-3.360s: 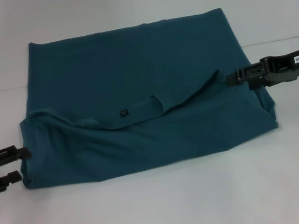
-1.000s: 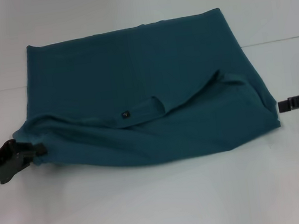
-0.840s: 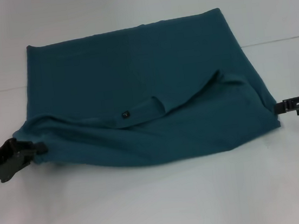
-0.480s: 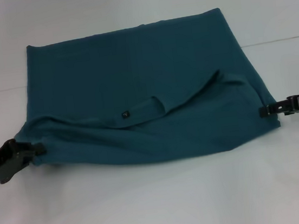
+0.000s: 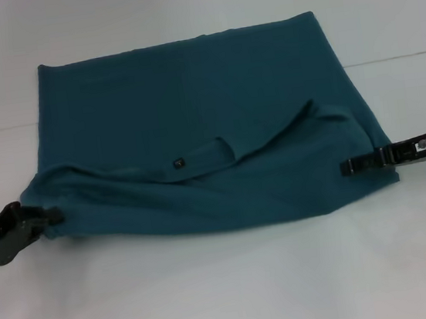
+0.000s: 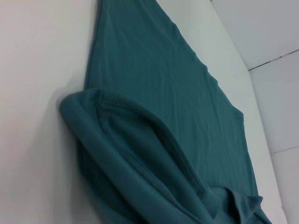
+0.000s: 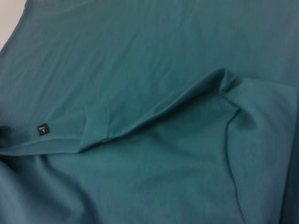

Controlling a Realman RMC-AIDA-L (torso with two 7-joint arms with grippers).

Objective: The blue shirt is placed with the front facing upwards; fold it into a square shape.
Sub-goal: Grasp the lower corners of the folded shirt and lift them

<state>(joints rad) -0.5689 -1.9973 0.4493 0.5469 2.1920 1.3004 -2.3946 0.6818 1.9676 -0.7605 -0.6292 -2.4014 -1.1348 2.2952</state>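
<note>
i see the blue shirt [image 5: 194, 131] lying partly folded on the white table [image 5: 229, 290], long axis left to right, collar label [image 5: 176, 162] near the middle. my left gripper [image 5: 49, 217] sits at its near-left corner, apparently pinching cloth. my right gripper [image 5: 348, 167] lies over the near-right edge; i can't tell its opening.
</note>
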